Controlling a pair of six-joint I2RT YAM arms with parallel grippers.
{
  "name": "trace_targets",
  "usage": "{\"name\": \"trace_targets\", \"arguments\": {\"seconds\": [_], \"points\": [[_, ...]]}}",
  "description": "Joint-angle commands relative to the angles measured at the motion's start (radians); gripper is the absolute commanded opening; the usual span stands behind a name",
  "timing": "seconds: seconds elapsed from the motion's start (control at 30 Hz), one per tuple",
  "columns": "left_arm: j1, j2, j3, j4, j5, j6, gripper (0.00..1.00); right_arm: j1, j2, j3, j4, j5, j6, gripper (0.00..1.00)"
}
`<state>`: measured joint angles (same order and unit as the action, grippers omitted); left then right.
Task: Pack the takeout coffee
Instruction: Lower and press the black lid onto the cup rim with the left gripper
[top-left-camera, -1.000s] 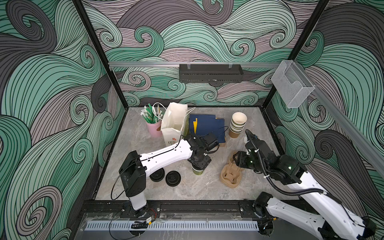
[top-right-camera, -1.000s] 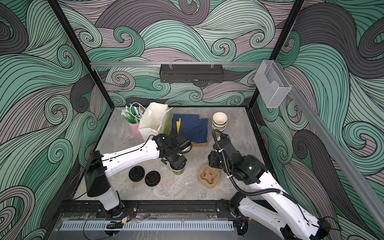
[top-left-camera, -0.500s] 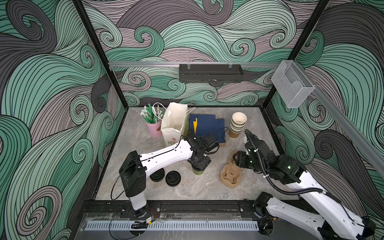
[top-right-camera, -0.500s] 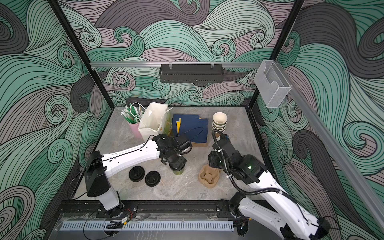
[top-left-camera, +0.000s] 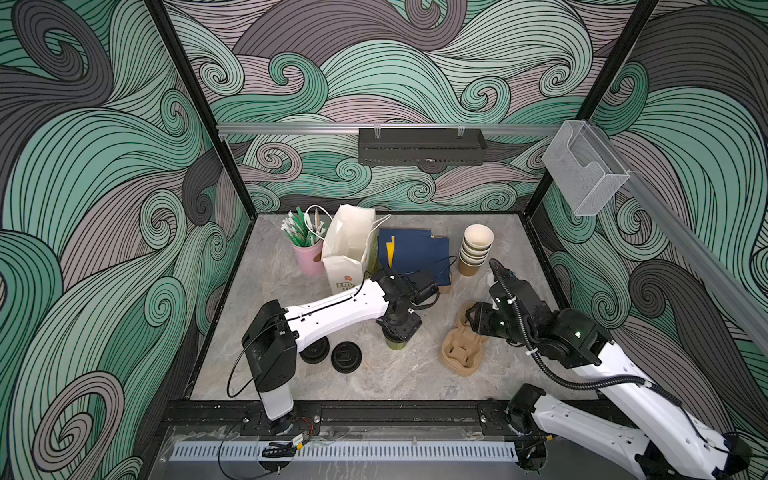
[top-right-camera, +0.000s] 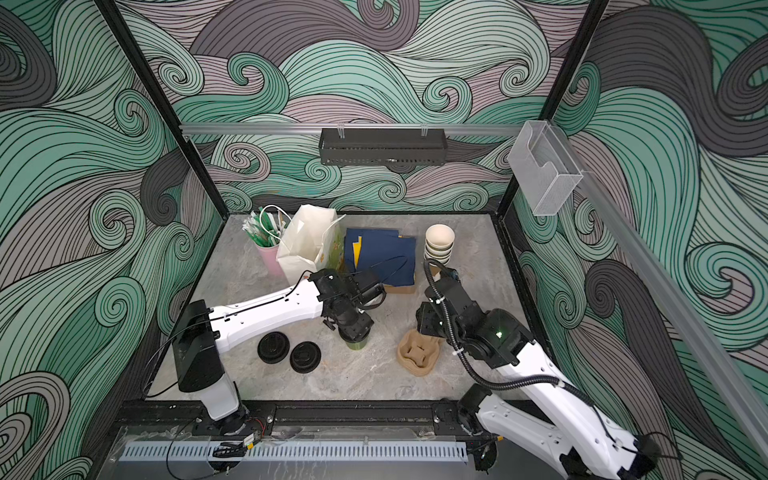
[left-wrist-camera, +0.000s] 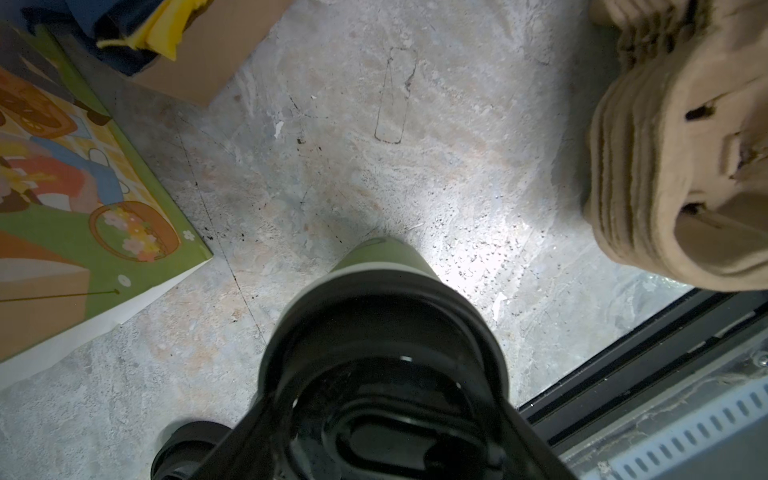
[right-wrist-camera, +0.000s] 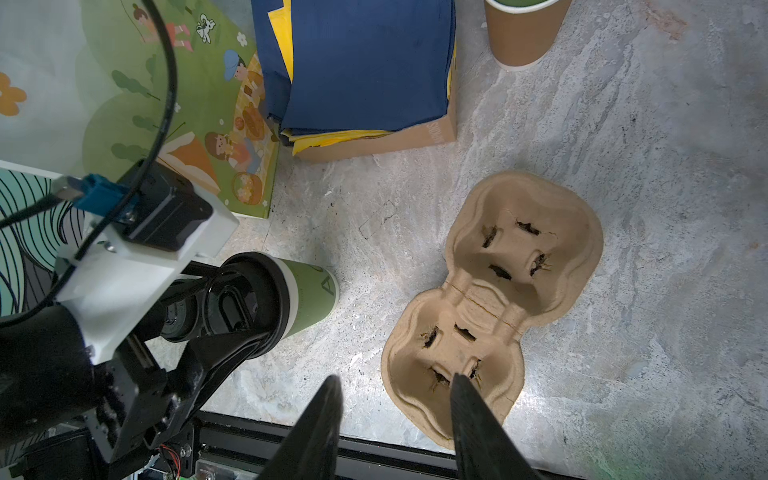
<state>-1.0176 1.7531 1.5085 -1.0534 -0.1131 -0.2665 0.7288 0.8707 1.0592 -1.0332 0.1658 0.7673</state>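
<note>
1. The takeout coffee cup (right-wrist-camera: 312, 291), olive-green with a black sip lid (left-wrist-camera: 376, 303) on it, stands on the stone table (top-left-camera: 399, 374) near the middle. It sits between two loose black lids and the cup carrier.
2. The left gripper (top-left-camera: 398, 330) reaches down over the cup from above. Its jaws are spread wide and pressed against opposite sides of the lid, so it has the cup by the lid.
3. The right gripper (right-wrist-camera: 395, 380) hangs roughly half open with nothing in it, above one end of the carrier and clear of it.
4. The cup carrier (top-left-camera: 460, 354) is moulded brown pulp with two wells, both empty. From the left wrist view its edge looks layered, as if several are nested together.
5. The loose black lids (top-left-camera: 314, 351) (top-left-camera: 346, 356) lie flat, just beside each other, to the left of the cup.
6. Along the back, a pink cup (top-left-camera: 309, 261) holds a bunch of green and white sticks (top-left-camera: 299, 232).
7. Next to it a white paper bag (top-left-camera: 348, 245) stands open with its handles up. I cannot see what is inside it.
8. A low cardboard box (right-wrist-camera: 399, 143) holds folded navy napkins (top-left-camera: 415, 251) with some yellow ones among them.
9. To the right, a stack of lidless cups (top-left-camera: 473, 253) stands upright, and the top cup is empty.
</note>
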Motion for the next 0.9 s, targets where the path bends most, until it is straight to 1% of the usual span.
{"name": "trace_targets", "arguments": {"seconds": [0.0,0.43,0.67,0.77,0.87], "points": [[-0.007,0.020,0.000,-0.015,-0.005,-0.013,0.70,-0.009,0.002,0.001,-0.018,0.005,0.012,0.45],[-0.006,0.026,-0.080,0.054,0.008,-0.030,0.70,-0.012,0.004,-0.004,-0.018,-0.005,0.011,0.45],[-0.001,0.002,-0.140,0.104,0.052,-0.061,0.70,-0.014,0.010,-0.012,-0.018,-0.011,0.012,0.45],[0.003,-0.014,-0.176,0.143,0.090,-0.072,0.71,-0.017,0.011,-0.020,-0.017,-0.016,0.019,0.45],[0.006,-0.022,-0.195,0.159,0.096,-0.078,0.71,-0.021,0.011,-0.034,-0.016,-0.025,0.029,0.45]]}}
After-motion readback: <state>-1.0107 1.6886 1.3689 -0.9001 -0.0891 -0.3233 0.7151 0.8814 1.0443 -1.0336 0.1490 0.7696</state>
